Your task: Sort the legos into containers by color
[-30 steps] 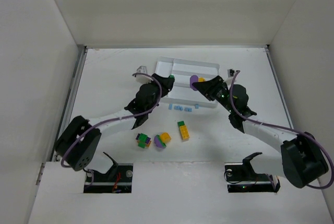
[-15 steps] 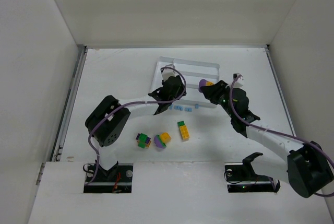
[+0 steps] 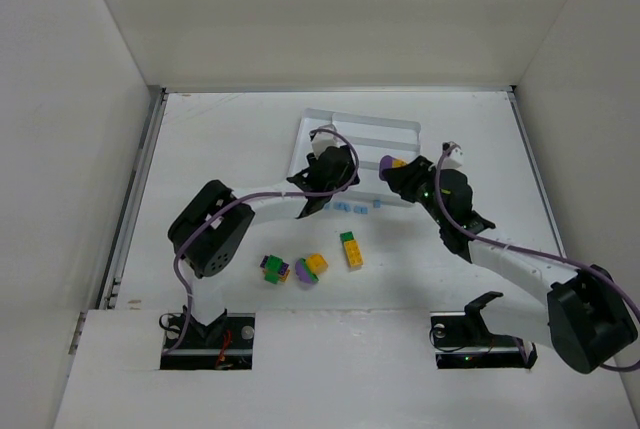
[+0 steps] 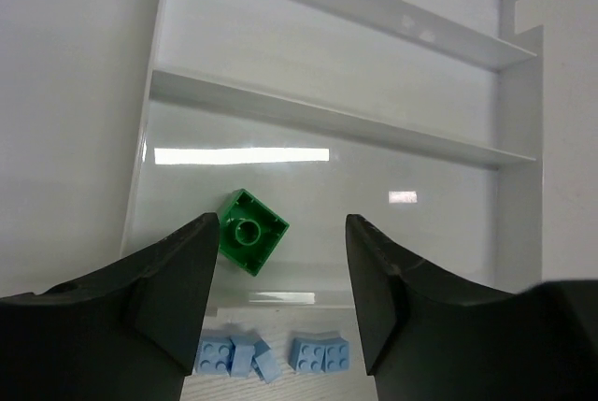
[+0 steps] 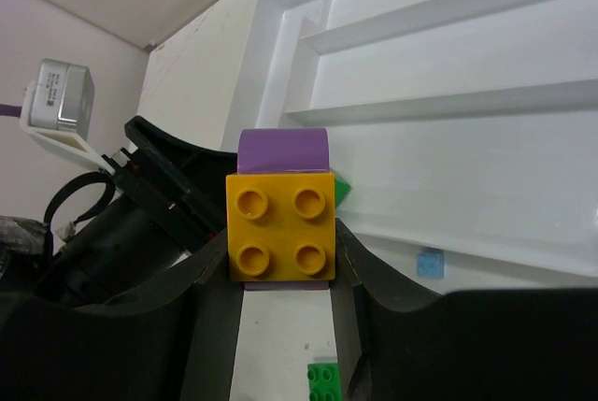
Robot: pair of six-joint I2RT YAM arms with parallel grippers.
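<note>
Right wrist: our right gripper (image 5: 280, 275) clamps a yellow-purple clump (image 5: 280, 219), probably for splitting; left wrist: our left gripper (image 4: 280, 233) gapes open, a green brick (image 4: 250, 231) below its jaws, in the tray (image 4: 327, 121).

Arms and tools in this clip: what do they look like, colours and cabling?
Both the left arm and right arm have white links and bulky black joints, each trailed by a purple cable. The left tool and right tool have broad, matte black fingers that taper. A grey box is mounted by the left wrist.
</note>
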